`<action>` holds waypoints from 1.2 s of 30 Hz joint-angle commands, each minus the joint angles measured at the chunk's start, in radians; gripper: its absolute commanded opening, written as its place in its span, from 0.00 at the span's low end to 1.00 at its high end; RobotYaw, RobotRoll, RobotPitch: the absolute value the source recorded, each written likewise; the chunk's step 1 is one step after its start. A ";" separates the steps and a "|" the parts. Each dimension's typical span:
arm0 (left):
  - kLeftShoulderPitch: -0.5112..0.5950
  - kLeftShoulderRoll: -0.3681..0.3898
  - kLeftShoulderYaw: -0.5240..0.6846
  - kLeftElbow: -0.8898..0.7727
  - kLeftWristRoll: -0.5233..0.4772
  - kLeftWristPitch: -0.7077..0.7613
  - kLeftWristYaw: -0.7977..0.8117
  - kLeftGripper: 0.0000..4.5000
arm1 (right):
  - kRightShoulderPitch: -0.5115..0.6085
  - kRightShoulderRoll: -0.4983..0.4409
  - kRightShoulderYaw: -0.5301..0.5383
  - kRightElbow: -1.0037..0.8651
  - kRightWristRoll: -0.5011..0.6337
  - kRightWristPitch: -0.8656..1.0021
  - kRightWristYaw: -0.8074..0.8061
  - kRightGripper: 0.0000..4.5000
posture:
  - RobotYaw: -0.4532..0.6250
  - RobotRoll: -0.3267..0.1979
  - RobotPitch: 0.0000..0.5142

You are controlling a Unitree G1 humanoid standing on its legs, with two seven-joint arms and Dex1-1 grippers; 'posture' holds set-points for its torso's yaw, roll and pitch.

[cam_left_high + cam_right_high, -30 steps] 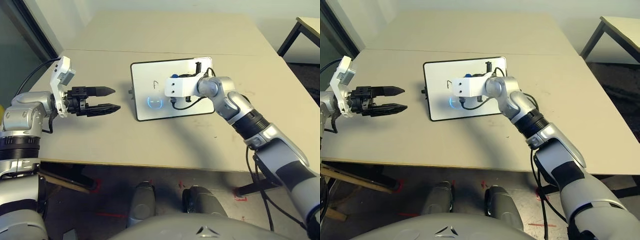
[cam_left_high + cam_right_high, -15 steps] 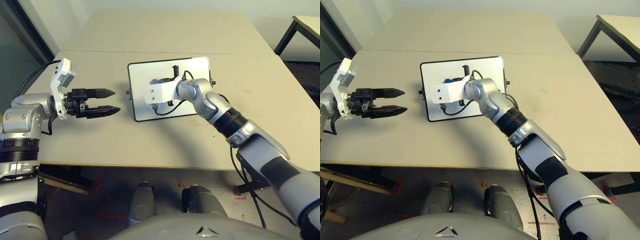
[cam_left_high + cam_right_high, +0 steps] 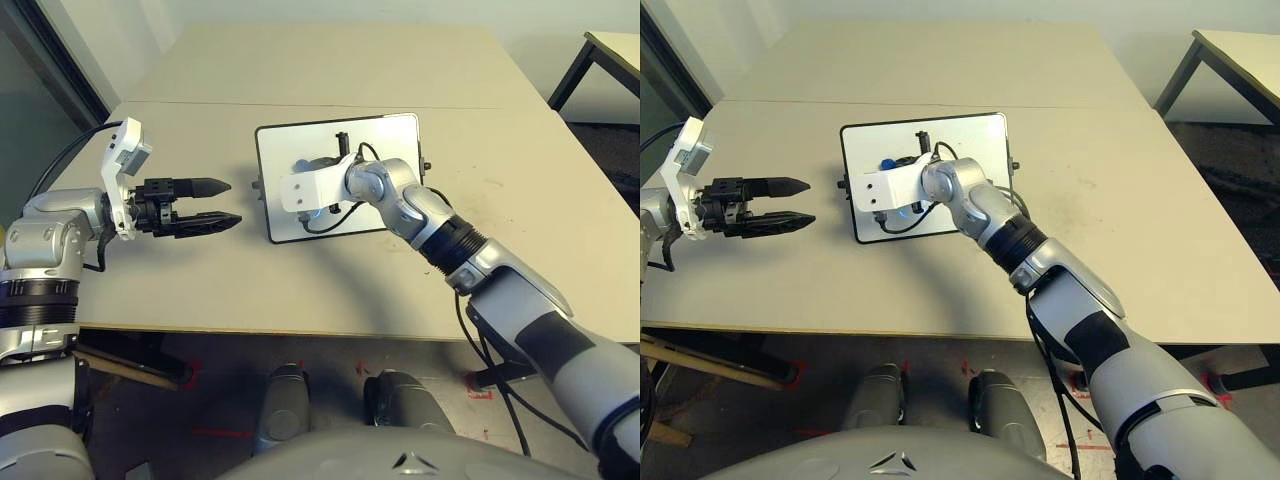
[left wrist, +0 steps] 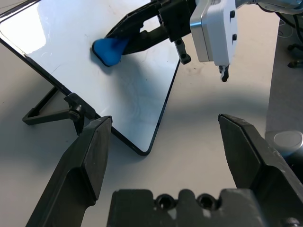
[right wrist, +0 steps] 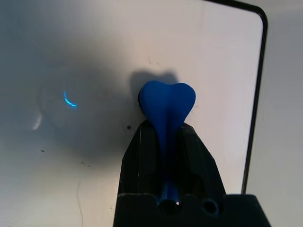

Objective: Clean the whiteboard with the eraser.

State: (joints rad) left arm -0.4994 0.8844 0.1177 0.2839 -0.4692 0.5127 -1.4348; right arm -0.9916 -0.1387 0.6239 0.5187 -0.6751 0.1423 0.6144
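The left gripper (image 3: 225, 202), two black pointed fingers on a silver forearm, is hovering above the pale beige tabletop (image 3: 200, 290) on the robot's left, level and pointing toward the board, its fingers standing apart with nothing between them. It is sitting close to the board's near-left corner.

Farther in, the right gripper (image 4: 116, 40) is reaching across from the robot's right, its silver arm crossing over the board's lower edge. Its black fingers (image 5: 142, 156) are clamped tight on the small bright blue eraser (image 5: 166, 101), squeezing it so that the free end is bulging into a rounded, heart-like lobe. That end is pressing against the board's white face, in its left half, and is casting a dark shadow there.

The small rectangular whiteboard with a thin black frame and rounded corners (image 3: 390, 135) is standing tilted back on a thin black wire stand (image 4: 45, 111), near the middle of the table. Its surface is looking nearly clean, with a few faint dark specks and a small blue glint (image 5: 69, 100) showing beside the eraser.

Beyond the board, a second pale table section (image 3: 330, 60) is lying against the first.
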 commanded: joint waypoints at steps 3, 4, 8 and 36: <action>-0.005 0.003 -0.002 -0.014 -0.005 0.001 0.003 1.00 | 0.035 -0.020 0.016 -0.017 -0.006 0.002 0.041 0.08 | 0.69 0.62 0.07; -0.007 0.004 -0.002 -0.011 -0.004 0.000 0.002 1.00 | 0.038 -0.028 0.012 -0.022 -0.006 0.004 0.044 0.08 | 0.69 0.62 0.07; -0.008 0.008 -0.003 -0.004 -0.001 -0.003 0.000 1.00 | 0.054 -0.064 -0.003 -0.051 -0.008 0.011 0.057 0.08 | 0.69 0.62 0.07; 0.023 0.019 0.023 -0.033 -0.015 0.002 0.012 1.00 | -0.066 0.032 0.009 0.110 -0.008 -0.049 -0.025 0.08 | 0.73 0.62 0.04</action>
State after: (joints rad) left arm -0.4899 0.8855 0.1259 0.2776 -0.4716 0.5076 -1.4278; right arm -1.0478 -0.1129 0.6184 0.5981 -0.6749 0.1038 0.5961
